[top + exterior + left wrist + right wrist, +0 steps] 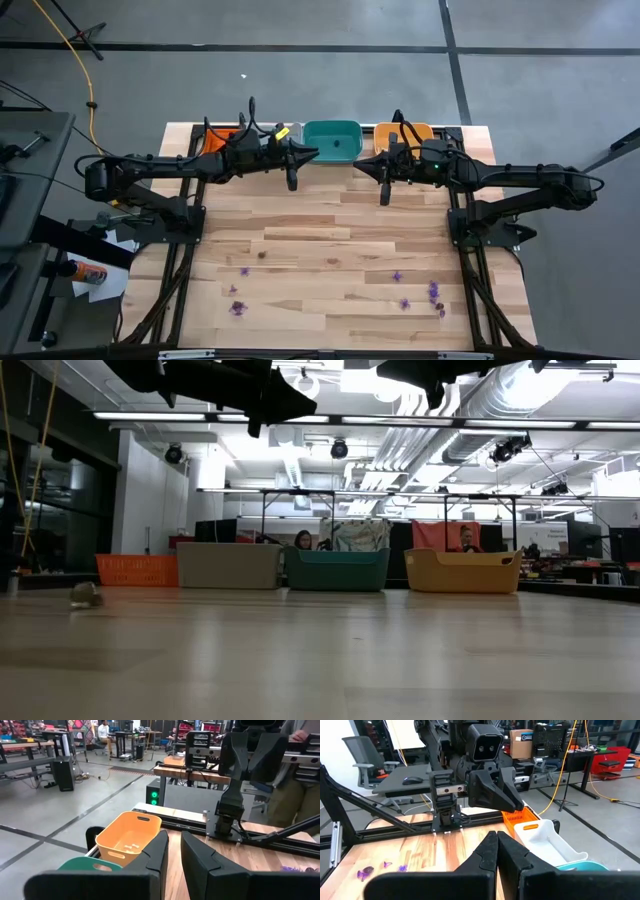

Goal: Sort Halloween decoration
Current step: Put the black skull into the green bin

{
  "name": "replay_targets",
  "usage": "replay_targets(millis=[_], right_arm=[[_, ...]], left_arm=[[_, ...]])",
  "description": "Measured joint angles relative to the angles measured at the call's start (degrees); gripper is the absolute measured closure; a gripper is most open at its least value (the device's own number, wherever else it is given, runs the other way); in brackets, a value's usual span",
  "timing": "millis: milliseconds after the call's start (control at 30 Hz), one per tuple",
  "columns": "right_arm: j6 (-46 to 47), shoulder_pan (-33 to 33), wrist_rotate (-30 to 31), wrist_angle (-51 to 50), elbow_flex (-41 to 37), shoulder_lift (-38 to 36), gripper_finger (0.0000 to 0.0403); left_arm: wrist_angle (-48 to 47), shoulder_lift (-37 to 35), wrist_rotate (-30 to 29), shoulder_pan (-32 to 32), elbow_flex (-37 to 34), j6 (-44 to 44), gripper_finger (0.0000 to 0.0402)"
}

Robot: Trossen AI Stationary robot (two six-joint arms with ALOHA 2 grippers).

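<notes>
both arms are held up high over the far part of the wooden table (330, 235), and they point at each other. the left gripper (310, 154) hangs by the far edge, just beside the green tray (332, 140). in the left wrist view its two dark fingers (157, 852) have a thin gap between them, and nothing is in that gap. the right gripper (362, 161) hangs near the far edge too, between the green tray and the orange tray (412, 132). its jaws are pressed together and hold nothing, as the right wrist view shows (497, 840). four trays sit in a row along the far edge: a red tray (136, 569) toward the far left corner, then a grey tray (228, 565), then the green one, then the orange one on the right. the orange tray has a few tiny pale bits inside (131, 847). the halloween decoration (434, 292) lies on the near part of the table, well away from both grippers. most of the little purple bits are in a small bunch near the near right corner, with two more (397, 276) a bit to the left of them. some more purple bits (238, 308) lie toward the near left side. one small dark bit (262, 255) sits close to the middle of the table. in the low view a small pale trinket (86, 595) sits on the table at the left.
</notes>
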Motion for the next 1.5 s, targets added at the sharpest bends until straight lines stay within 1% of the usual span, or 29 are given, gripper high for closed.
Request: replay_targets(millis=[233,300,400,500,600,700,800,867,933,1033,1100,1267,1333,1500], right_arm=[[0.1,0.0,0.0,0.0,0.0,0.0,0.0402],[0.3,0.0,-0.1,0.0,0.0,0.0,0.0402],[0.4,0.0,-0.2,0.0,0.0,0.0,0.0402],[0.4,0.0,-0.2,-0.4,0.0,0.0,0.0402],[0.4,0.0,-0.2,-1.3,0.0,0.0,0.0402],[0.4,0.0,-0.2,-3.0,0.0,0.0,0.0402],[0.4,0.0,-0.2,-4.5,0.0,0.0,0.0402],[0.4,0.0,-0.2,-5.2,0.0,0.0,0.0402],[0.4,0.0,-0.1,-5.7,0.0,0.0,0.0402],[0.1,0.0,-0.1,-6.1,0.0,0.0,0.0402],[0.0,0.0,0.1,-6.2,0.0,0.0,0.0402],[0.0,0.0,0.1,-6.4,0.0,0.0,0.0402],[0.0,0.0,0.1,-6.5,0.0,0.0,0.0402],[0.0,0.0,0.0,-6.7,0.0,0.0,0.0402]], left_arm=[[-2.2,0.0,0.0,0.0,0.0,-0.4,0.0362],[-5.0,0.0,0.2,-0.1,0.0,-3.7,0.036],[-15.0,-1.3,4.3,-0.8,0.0,-7.6,0.0346],[-29.5,-3.1,8.1,-4.1,0.0,-10.4,0.0321],[-42.8,-4.7,9.7,-10.1,0.0,-12.6,0.0292],[-50.1,-5.4,9.8,-18.3,-0.7,-16.8,0.0266],[-51.2,-5.6,8.3,-27.2,-2.5,-23.5,0.0246],[-52.3,-5.5,5.7,-33.0,-3.5,-27.9,0.0235],[-53.1,-5.0,1.8,-37.8,-4.0,-30.6,0.0225],[-54.2,-4.2,-6.1,-42.7,-5.0,-32.6,0.0213],[-53.9,-3.4,-9.3,-44.1,-5.8,-33.8,0.0208],[-54.1,-0.7,-8.4,-44.4,-7.3,-34.6,0.0201],[-54.0,0.4,-8.3,-44.4,-7.6,-33.2,0.02],[-53.1,3.0,-11.0,-44.2,-7.7,-30.8,0.0199]])
